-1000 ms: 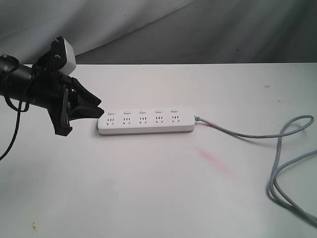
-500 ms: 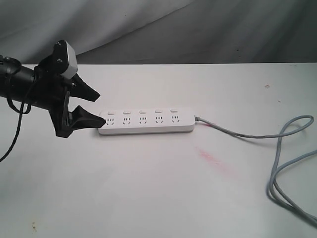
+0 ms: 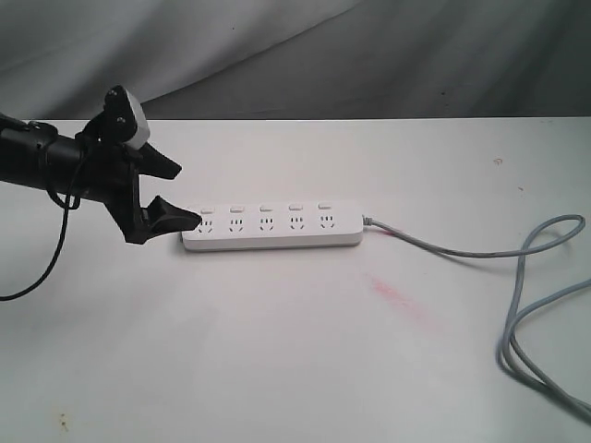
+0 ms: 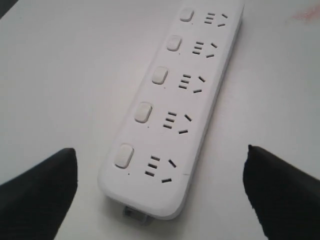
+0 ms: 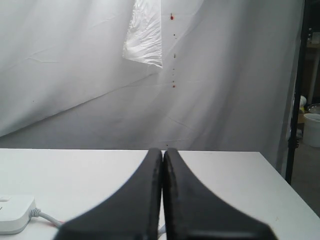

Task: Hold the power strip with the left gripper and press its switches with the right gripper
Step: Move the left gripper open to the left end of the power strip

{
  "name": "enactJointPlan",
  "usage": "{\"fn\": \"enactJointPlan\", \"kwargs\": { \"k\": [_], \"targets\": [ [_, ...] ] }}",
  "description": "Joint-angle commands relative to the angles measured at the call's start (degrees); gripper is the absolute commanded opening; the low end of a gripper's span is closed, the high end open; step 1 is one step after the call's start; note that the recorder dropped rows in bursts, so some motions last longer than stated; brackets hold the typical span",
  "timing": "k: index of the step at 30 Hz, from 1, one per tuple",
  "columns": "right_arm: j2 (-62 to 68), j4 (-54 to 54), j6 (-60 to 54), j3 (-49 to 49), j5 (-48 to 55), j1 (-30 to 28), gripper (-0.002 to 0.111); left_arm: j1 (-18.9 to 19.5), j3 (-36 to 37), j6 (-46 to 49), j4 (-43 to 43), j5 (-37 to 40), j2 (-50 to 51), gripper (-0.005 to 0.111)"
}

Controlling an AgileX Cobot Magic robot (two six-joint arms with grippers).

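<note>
So the strip [image 3: 271,227] is a long flat white bar with rounded ends, lying flat near the middle of the table [image 3: 277,369]. It has five sockets in a row, and the small white switches [image 3: 265,208] sit one above each socket. A thin grey cord [image 3: 517,268] leaves its right end and loops toward the table's right edge.

Compared with a second ago, the left gripper [image 3: 187,195] is no longer pinched nearly together at the strip's left end. Its jaws now stand wide apart, holding nothing, and the arm sits a bit lower. The strip itself hasn't budged. In the left wrist view the two black fingers [image 4: 40,195] stand on either side of the strip's near end, clear of it.

The right gripper [image 5: 162,200] has its fingers pressed flat together on nothing. It's out of the exterior view entirely, and its own camera catches only a corner of the strip.

Hard to call: whether the lower left finger touches the strip's end in the exterior view, and which way any switch is flipped. The cord runs off frame too.
</note>
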Motion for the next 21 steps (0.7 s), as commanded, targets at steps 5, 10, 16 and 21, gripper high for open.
{"fn": "enactJointPlan", "kwargs": {
  "k": [5, 10, 16, 21],
  "targets": [
    [-0.2, 0.2, 0.1, 0.2, 0.0, -0.4, 0.0, 0.8, -9.6, 0.6, 5.5, 5.7, 7.7, 0.084],
    [-0.2, 0.2, 0.1, 0.2, 0.0, -0.4, 0.0, 0.7, -14.0, 0.6, 8.2, 6.3, 10.7, 0.084],
    [-0.2, 0.2, 0.1, 0.2, 0.0, -0.4, 0.0, 0.7, -16.5, 0.6, 12.2, 7.8, 13.4, 0.084],
    [-0.2, 0.2, 0.1, 0.2, 0.0, -0.4, 0.0, 0.7, -16.5, 0.6, 13.4, 7.5, 14.5, 0.084]
  ]
}}
